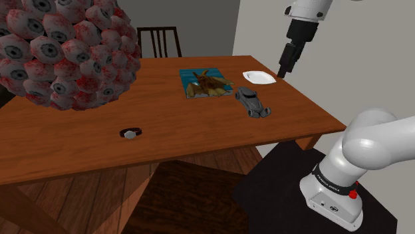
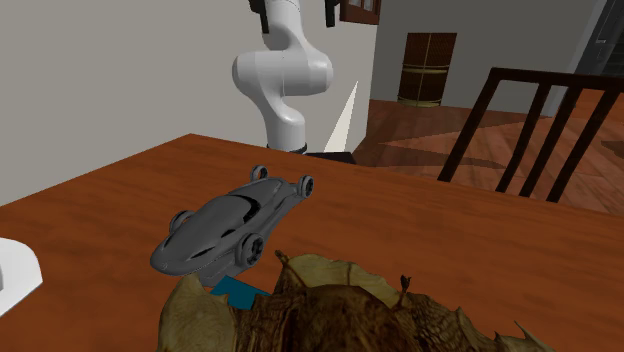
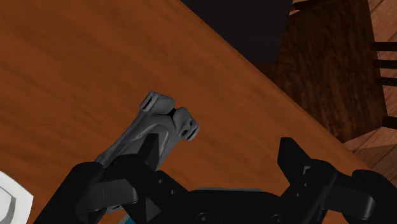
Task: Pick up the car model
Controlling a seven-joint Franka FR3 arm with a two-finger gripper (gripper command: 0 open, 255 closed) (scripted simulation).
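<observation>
The car model (image 1: pixel 253 102) is a small grey futuristic car lying on the wooden table (image 1: pixel 100 126), near its right end in the shoulder view. In the second exterior view the car (image 2: pixel 235 220) sits close up with its wheels out to the sides. My black gripper (image 1: pixel 284 68) hangs well above the table, beyond the car and beside a white plate (image 1: pixel 259 78). In the wrist view the gripper (image 3: pixel 222 159) is open with nothing between its fingers. The car (image 3: pixel 159 124) lies far below, partly hidden by one finger (image 3: pixel 143 162).
A teal book (image 1: pixel 206 83) with a brown animal on it lies next to the car. A wristwatch (image 1: pixel 132 133) rests mid-table. A huge cluster of bloodshot eyeballs (image 1: pixel 66 46) covers the table's left. A dark chair (image 1: pixel 159 40) stands behind. The table edge runs close by the car.
</observation>
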